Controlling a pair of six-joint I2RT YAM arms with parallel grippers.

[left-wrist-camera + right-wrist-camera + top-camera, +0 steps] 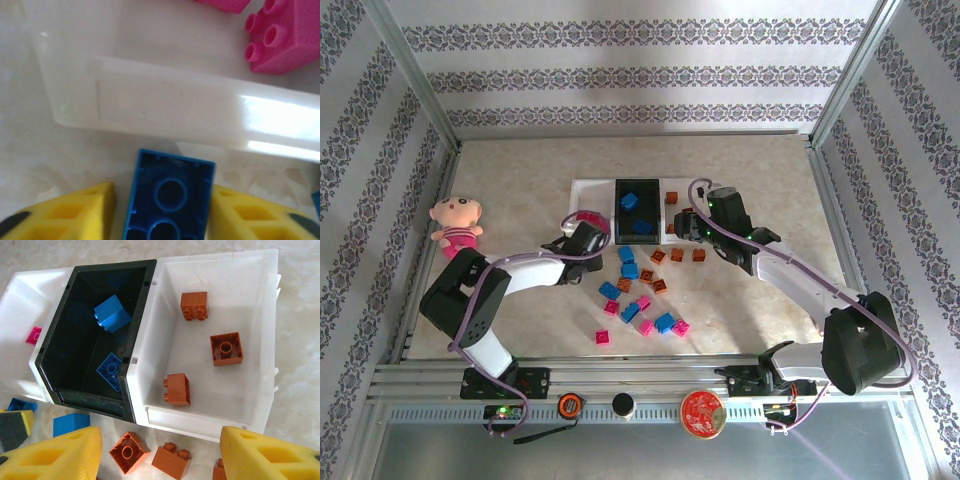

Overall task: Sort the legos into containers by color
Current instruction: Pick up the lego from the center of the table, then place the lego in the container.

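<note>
The left hand (588, 240) is closing on a blue brick (170, 192), hollow underside up, between its yellow fingers (85, 210). Just ahead of the brick stands the near wall of the left white tray (165, 107), with pink bricks (282, 37) lying inside. That tray looks like the wrong home for blue. The black tray (90, 400) next to it already holds two blue bricks (112, 313), so the step in hand seems to be carrying this one there. The next move likely calls for a lift over the rim and a shift sideways to the middle tray before letting go.

The right hand (161, 440) hangs wide and empty at the near edge of the right white tray (220, 265), which holds three orange bricks (226, 348). More loose orange bricks (129, 452) lie on the desk (520, 180) just below it, probably its next pick. A scatter of mixed bricks (638, 300) waits between the arms, so the sorting is far from done.
</note>
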